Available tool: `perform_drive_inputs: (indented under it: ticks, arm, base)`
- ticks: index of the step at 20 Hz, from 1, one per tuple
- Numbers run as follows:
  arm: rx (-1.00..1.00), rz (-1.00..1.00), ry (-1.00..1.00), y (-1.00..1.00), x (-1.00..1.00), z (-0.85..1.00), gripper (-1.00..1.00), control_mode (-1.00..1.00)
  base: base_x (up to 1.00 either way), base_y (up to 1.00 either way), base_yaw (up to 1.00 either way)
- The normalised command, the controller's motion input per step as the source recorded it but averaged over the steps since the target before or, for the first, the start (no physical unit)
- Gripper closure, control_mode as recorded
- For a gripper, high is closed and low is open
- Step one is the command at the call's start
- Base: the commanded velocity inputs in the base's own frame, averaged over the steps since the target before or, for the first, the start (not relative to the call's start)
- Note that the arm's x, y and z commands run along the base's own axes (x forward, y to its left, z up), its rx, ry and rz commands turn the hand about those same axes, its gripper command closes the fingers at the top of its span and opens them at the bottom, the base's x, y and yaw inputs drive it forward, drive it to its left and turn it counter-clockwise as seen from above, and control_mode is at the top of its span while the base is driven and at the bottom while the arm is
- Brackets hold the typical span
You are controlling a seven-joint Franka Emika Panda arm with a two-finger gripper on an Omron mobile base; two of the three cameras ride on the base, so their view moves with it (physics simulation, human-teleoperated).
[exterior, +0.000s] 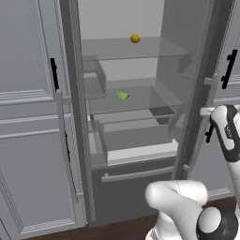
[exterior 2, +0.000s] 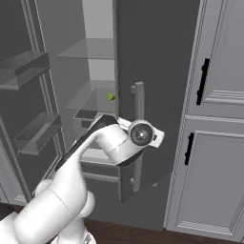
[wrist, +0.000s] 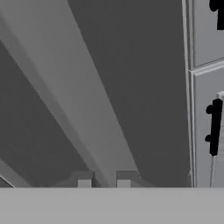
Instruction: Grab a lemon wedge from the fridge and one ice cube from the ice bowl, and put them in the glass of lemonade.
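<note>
Here the white arm (exterior 2: 71, 176) rises from the base, bends at a rounded elbow and reaches forward to the open right door (exterior 2: 152, 95) of the fridge (exterior: 131, 140), its wrist (exterior 2: 141, 134) lying against the door's long pale bar handle (exterior 2: 138, 133). In the hand view the fingers (wrist: 103, 183) poke up at the bottom edge as two small pale tips with a narrow gap between them; just beyond them a pale bar runs away diagonally across the dark door face, and whether the tips are pressing on that bar or merely sitting beside it cannot be told, so their state stays unsettled. The hand points along the door rather than into the fridge. The lemon wedge (exterior: 123, 95), a tiny yellow-green piece, lies on a glass shelf (exterior: 136, 101) in the pale interior, well apart from the fingers, off to their left and deeper inside; in the right base view it shows as a green speck (exterior 2: 111, 96) just past the door's edge, above the wrist. A small round orange fruit (exterior: 135, 39) sits on the shelf above the wedge, farther still from the fingers. Below the wedge's shelf a clear drawer (exterior: 136, 140) sits pushed in. On the other side of the fingers stand paneled grey cupboards (exterior 2: 214, 119) with black handles (exterior 2: 204, 81), some of these handles (wrist: 214, 127) at the right edge of the hand view.
</note>
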Motion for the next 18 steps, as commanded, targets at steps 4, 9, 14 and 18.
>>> perform_drive_inputs:
  ticks: [4, 9, 14, 18]
  arm:
    - [0.20, 0.00, 0.03, -1.00, -0.99, 0.33, 1.00, -1.00]
    - [0.19, 0.00, 0.05, -1.00, -0.83, 0.34, 1.00, -1.00]
    - [0.09, 0.02, -0.02, -0.41, -0.85, 0.45, 1.00, -1.00]
    - [-0.10, 0.10, -0.09, 0.93, -0.31, 0.32, 1.00, -1.00]
  base:
    - [0.00, 0.00, 0.00]
    - [0.00, 0.00, 0.00]
    - [0.00, 0.00, 0.00]
    - [0.00, 0.00, 0.00]
